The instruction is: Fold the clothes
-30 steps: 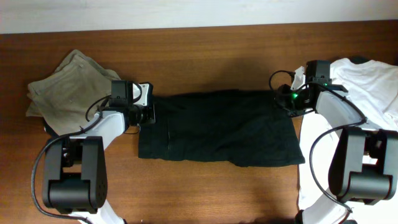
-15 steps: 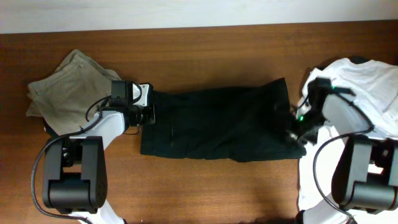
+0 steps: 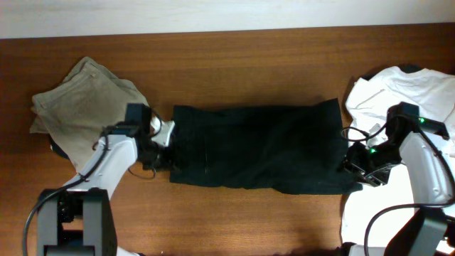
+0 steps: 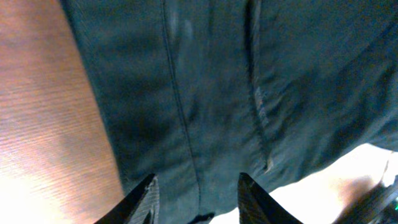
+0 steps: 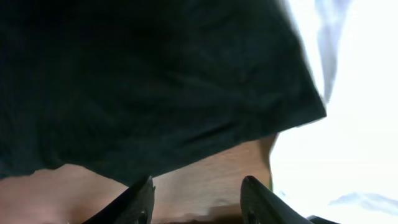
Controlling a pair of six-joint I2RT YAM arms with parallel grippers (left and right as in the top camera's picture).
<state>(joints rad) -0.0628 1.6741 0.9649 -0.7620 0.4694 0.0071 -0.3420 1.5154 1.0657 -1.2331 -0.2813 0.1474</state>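
The black shorts-like garment (image 3: 256,148) lies spread flat across the middle of the table. My left gripper (image 3: 158,151) is open at its left edge, with dark seamed fabric (image 4: 205,93) between and ahead of the fingertips (image 4: 196,186). My right gripper (image 3: 353,166) is open at the garment's right lower corner; its fingertips (image 5: 199,190) hover over bare wood just short of the black hem (image 5: 155,81). The khaki-olive garment (image 3: 78,99) lies crumpled at the far left. The white shirt (image 3: 412,92) lies at the far right.
The wooden table (image 3: 234,57) shows bare wood behind and in front of the black garment. The white shirt hangs over the right table edge (image 3: 355,213) beside my right arm. A pale wall strip (image 3: 213,14) runs along the back.
Both grippers moved toward the front edge. The right one let go of the garment's far right corner and went to its near right corner. The black garment now lies flatter and wider.
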